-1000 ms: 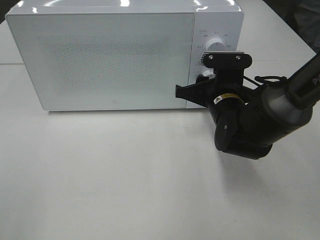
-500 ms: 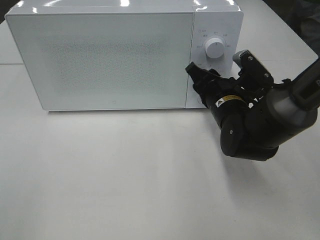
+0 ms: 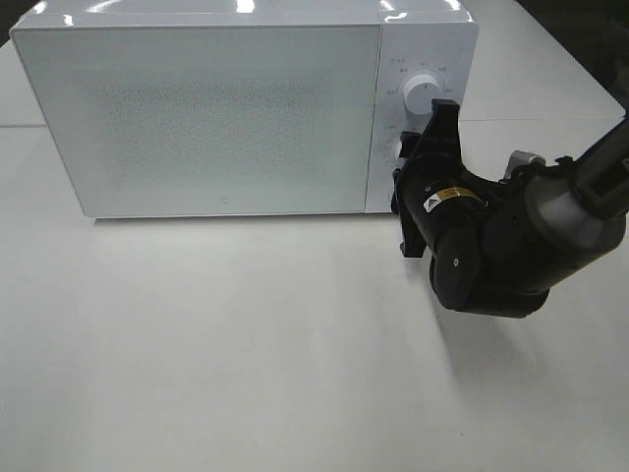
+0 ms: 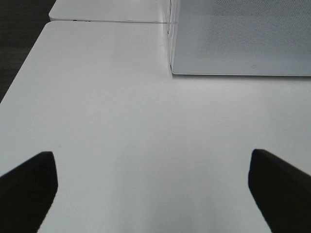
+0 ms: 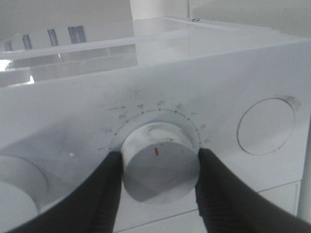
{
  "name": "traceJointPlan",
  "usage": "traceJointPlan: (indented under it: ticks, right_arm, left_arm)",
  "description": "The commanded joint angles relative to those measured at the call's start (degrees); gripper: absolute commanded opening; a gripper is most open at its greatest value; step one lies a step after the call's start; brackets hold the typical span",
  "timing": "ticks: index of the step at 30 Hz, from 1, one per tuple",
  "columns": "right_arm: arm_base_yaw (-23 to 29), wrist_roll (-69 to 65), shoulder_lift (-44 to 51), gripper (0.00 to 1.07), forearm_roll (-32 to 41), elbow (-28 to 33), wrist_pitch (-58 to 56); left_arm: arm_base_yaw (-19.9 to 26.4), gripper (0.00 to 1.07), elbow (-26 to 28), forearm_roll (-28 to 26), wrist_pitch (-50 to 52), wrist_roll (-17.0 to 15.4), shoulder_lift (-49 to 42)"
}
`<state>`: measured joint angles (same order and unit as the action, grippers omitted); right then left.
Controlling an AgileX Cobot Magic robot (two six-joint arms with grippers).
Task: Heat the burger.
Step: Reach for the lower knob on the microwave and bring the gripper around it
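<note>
Right wrist view: pincer (image 5: 159, 161) clamps the numbered dial (image 5: 161, 175).

A matte white table (image 3: 246, 374) is filling most of the scene, its surface taking soft, even light from above. A second white tabletop (image 4: 107, 9) is butting against its far edge, a thin seam running between them. Dark floor (image 4: 14, 29) is showing past the table's edges, and bright overhead lights are glinting on the glossy top of the white microwave (image 3: 197, 118)
</note>
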<state>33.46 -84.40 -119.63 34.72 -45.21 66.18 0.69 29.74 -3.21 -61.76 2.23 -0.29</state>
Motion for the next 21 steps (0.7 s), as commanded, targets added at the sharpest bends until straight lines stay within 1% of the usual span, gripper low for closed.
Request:
traceJointPlan:
  ticks: [1,16,21]
  right_arm:
    - [0.06,-7.51,0.86,0.01,-11.86,-3.32,8.14]
    - [0.06,-5.79,0.86,0.06,-11.63,-3.32,8.94]
    - [0.06,-4.3,0.86,0.09,-11.06,-3.32,8.94]
  left_arm:
    - [0.17,1.0,-0.23,-0.52,0.57,0.17,-0.92]
    - [0.17,1.0,-0.23,-0.52,0.57,0.17,-0.92]
    - [0.17,1.0,-0.23,-0.52,0.57,0.17,-0.92]
